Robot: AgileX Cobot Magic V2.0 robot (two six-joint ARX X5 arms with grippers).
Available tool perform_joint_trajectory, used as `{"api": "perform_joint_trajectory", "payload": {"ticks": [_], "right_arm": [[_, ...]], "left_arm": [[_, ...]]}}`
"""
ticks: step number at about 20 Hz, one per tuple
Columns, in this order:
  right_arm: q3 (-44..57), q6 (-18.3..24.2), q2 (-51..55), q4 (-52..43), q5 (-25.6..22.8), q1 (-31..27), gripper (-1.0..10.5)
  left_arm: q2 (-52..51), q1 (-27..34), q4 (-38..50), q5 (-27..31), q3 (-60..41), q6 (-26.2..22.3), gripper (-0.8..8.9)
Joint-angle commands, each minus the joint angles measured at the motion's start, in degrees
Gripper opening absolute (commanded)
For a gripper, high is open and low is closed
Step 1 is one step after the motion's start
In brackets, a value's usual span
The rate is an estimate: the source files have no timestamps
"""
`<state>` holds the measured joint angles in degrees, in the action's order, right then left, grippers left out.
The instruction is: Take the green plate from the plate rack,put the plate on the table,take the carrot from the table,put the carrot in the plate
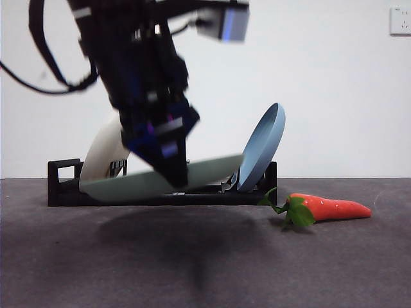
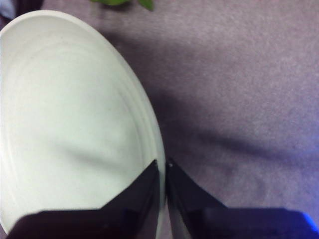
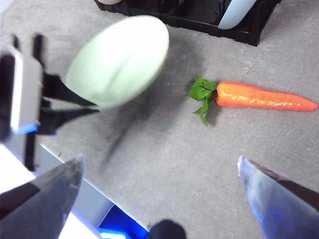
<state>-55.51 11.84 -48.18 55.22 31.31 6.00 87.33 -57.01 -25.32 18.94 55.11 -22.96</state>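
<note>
My left gripper [image 1: 176,181] is shut on the rim of the green plate [image 1: 154,181], holding it nearly flat a little above the table [image 1: 205,256] in front of the plate rack [image 1: 64,186]. In the left wrist view the green plate [image 2: 70,119] fills the left half of the frame beside the closed left gripper [image 2: 163,167]. The carrot [image 1: 327,209] lies on the table to the right of the rack, leafy top toward the plate. My right gripper [image 3: 159,167] hovers open above the table, with the carrot [image 3: 261,96] and the green plate [image 3: 119,59] both in its view.
A cream-white plate [image 1: 103,151] and a blue plate [image 1: 263,146] lean in the rack. The left arm [image 3: 30,94] shows at the side of the right wrist view. A wall socket [image 1: 399,20] sits high on the back wall.
</note>
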Motion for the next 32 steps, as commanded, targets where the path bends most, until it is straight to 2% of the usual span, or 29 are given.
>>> {"api": "perform_joint_trajectory", "payload": {"ticks": [1, 9, 10, 13, 14, 18, 22, 25, 28, 32], "right_arm": [[-0.1, 0.2, -0.6, -0.4, -0.2, 0.1, 5.6], [-0.1, 0.2, -3.7, -1.0, -0.2, 0.1, 5.6], [-0.1, 0.0, -4.1, -1.1, -0.2, 0.1, 5.6], [-0.1, -3.0, -6.2, -2.6, -0.2, 0.1, 5.6], [-0.1, -2.9, -7.0, -3.3, -0.2, 0.1, 5.6], [-0.1, -1.8, -10.9, -8.7, -0.3, 0.1, 5.6], [-0.1, 6.4, -15.5, -17.1, -0.4, 0.1, 5.6], [-0.1, 18.0, -19.7, -22.8, -0.4, 0.1, 5.6], [-0.1, 25.4, -24.9, -27.0, -0.3, 0.1, 4.9], [-0.1, 31.7, -33.4, -28.7, -0.3, 0.1, 5.0]], "left_arm": [[3.4, -0.9, 3.0, 0.4, -1.1, -2.7, -0.06], [13.5, -2.7, 3.9, 0.0, -1.2, -2.1, 0.02], [13.6, -2.7, 3.1, -0.2, -1.2, -0.9, 0.39], [13.5, -2.9, 2.5, 0.0, -1.2, 3.0, 3.79], [13.3, -2.9, 2.5, 0.0, -1.1, 3.6, 4.1], [10.8, -3.0, 1.3, 0.1, 0.1, 4.2, 4.09], [4.3, -3.1, -4.3, -0.8, 5.4, 9.0, 4.09], [-2.6, -3.1, -9.0, -2.8, 11.1, 15.5, 4.09], [-10.0, -3.1, -12.5, -2.7, 17.4, 22.0, 4.09], [-18.4, -2.9, -14.6, -1.8, 24.5, 23.5, 4.09]]}}
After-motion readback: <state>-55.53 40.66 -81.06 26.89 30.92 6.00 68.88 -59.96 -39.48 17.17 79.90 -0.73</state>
